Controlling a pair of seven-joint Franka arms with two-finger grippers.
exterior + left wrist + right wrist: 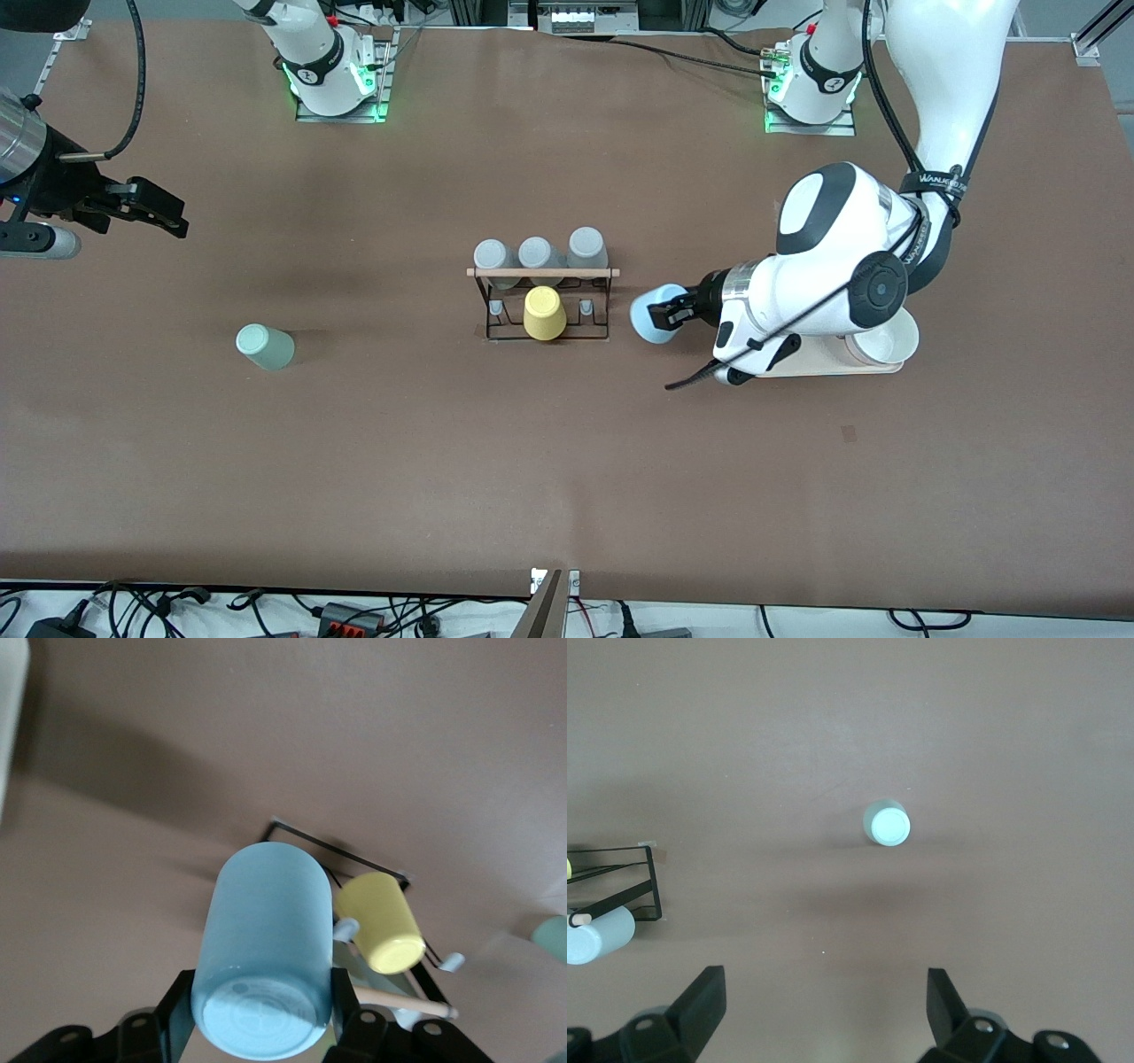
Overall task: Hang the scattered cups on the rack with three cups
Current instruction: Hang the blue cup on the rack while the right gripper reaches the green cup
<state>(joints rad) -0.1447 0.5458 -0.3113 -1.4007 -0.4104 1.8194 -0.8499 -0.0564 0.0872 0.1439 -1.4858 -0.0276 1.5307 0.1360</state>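
While my left gripper [666, 316] hangs just beside the rack [542, 301] at the left arm's end of it, I see its fingers [174, 1014] clamped on the blue cup [653, 314], one on each side near the cup's base. From the left wrist, that cup [266, 948] is upside down in the grip, mouth pointing down toward the table, base toward the camera.

On the rack's near side a yellow cup [544, 312] sits on a peg; three grey cups [538, 254] line its side toward the robots' bases, under the wooden bar [542, 272]. A cream tray [833, 363] lies under the left arm.

My right gripper [146, 213] waits in the air over the right arm's end of the table [567, 461], fingers [700, 1001] spread wide with nothing between them. The mint cup [265, 346] stands upside down on the table, well apart from the rack toward the right arm's end; the right wrist view looks straight down on its base [887, 823].
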